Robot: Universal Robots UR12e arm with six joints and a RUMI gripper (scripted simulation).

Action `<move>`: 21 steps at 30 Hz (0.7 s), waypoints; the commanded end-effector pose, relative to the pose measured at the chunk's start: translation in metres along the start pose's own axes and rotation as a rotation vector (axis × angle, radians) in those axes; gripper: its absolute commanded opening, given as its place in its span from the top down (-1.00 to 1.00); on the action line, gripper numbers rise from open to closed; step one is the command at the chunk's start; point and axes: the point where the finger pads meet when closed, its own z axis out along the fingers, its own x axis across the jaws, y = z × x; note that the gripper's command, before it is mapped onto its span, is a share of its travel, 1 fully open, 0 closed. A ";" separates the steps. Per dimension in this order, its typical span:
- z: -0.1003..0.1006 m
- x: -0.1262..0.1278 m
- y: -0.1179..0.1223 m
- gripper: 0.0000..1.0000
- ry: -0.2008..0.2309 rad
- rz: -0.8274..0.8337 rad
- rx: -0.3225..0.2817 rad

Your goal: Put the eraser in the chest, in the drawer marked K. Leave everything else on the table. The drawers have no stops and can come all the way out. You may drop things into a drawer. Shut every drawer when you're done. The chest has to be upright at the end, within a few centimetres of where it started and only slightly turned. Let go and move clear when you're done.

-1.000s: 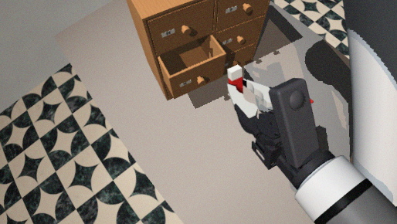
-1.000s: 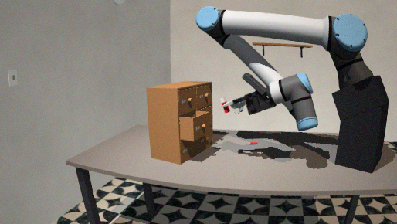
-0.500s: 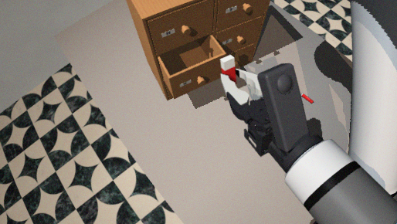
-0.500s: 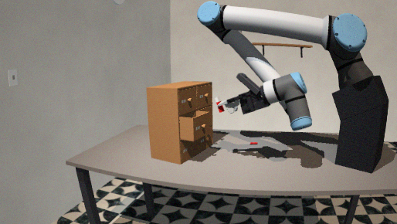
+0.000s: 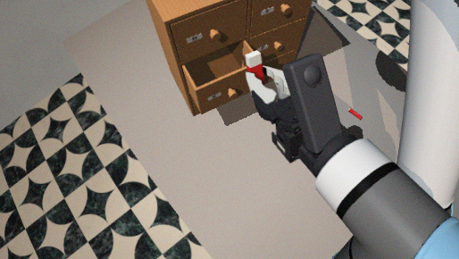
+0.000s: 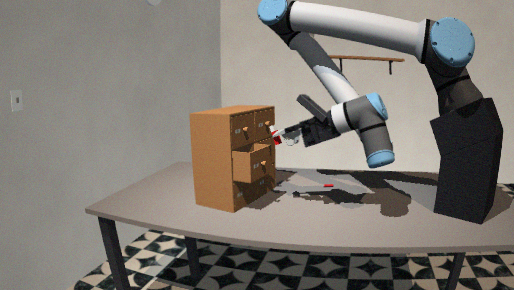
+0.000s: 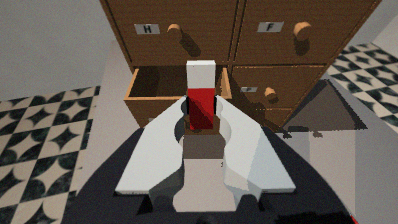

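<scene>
My gripper [image 7: 201,97] is shut on a red and white eraser [image 7: 200,92], which stands upright between the white fingers. It also shows in the top view [image 5: 254,63] and in the exterior view [image 6: 275,136]. The wooden chest [image 6: 230,155] stands on the table with one left-column drawer [image 5: 213,76] pulled open below the drawer marked H [image 7: 148,29]. The open drawer [image 7: 172,85] looks empty; its label is hidden in the wrist view. I hold the eraser in the air just at the open drawer's right front corner.
A small red object [image 5: 355,113] lies on the table right of the chest, also in the exterior view [image 6: 328,185]. The drawer marked F [image 7: 270,26] and the ones below it are shut. The arm's base [image 6: 467,160] stands at the table's right.
</scene>
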 end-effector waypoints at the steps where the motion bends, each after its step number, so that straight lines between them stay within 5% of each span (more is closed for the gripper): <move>1: 0.013 0.000 -0.005 0.79 0.000 0.000 0.000; 21: 0.047 0.000 -0.018 0.79 0.000 0.000 0.000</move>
